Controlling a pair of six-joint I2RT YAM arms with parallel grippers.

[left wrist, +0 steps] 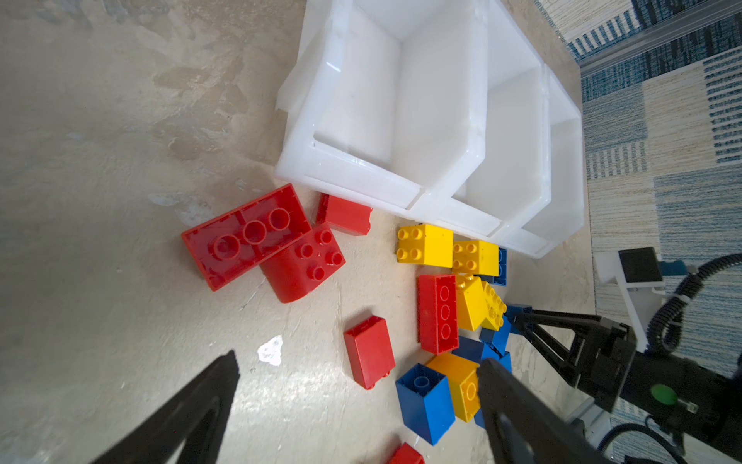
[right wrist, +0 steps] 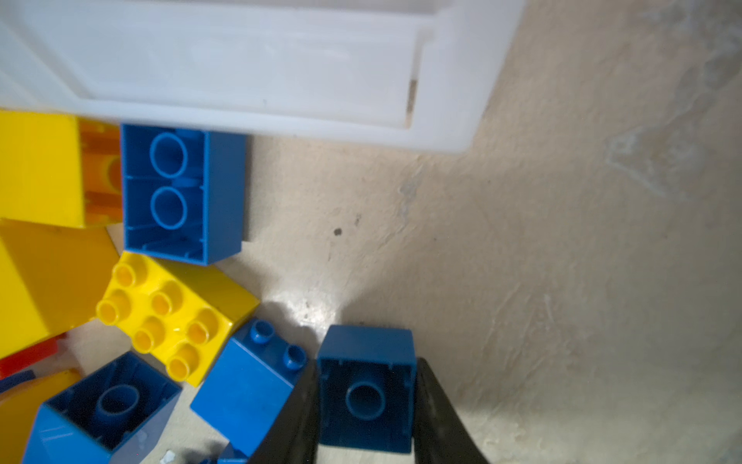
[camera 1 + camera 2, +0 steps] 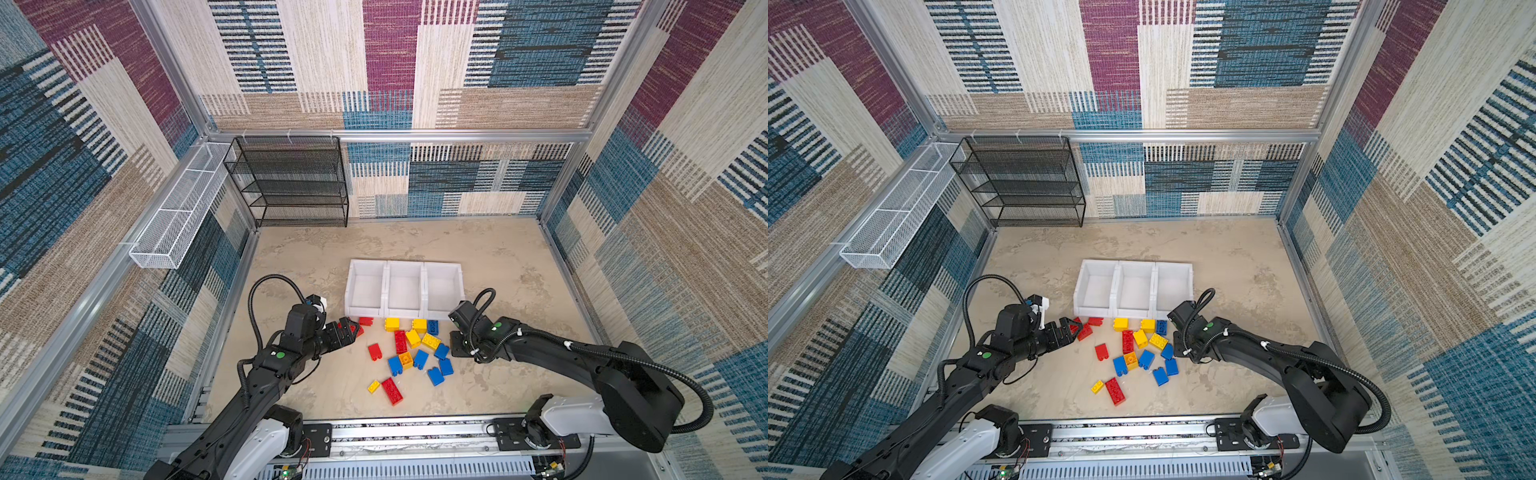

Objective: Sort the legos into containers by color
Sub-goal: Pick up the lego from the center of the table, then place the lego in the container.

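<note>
The coming move turns on how the right hand (image 2: 366,377) stands to the containers (image 3: 386,286): it is clamped on a small blue brick (image 2: 365,395) at the right edge of the legos (image 3: 415,345), one jaw flat on each of two opposite side walls and the brick's hollow underside turned up toward the wrist. The brick is squarish, so no long axis needs squaring up. Whether it rests on the counter (image 3: 498,257) or hangs just clear of it cannot be told, and in both top views the wrist hides it. Straight ahead of the hand, on the far side from the robot's base, runs the low front lip of the rightmost bin (image 3: 442,286), near but not touching, with an upturned blue oblong (image 2: 182,193) lying close against that lip off to one side. All three bins look empty, so I judge this nearest one the natural home for blue: up, a short carry forward over the lip, then release. The left hand (image 1: 355,365) is spread wide and holds nothing, hovering by the red bricks (image 1: 245,237) in front of the leftmost bin (image 3: 365,286), well apart from the held brick
</note>
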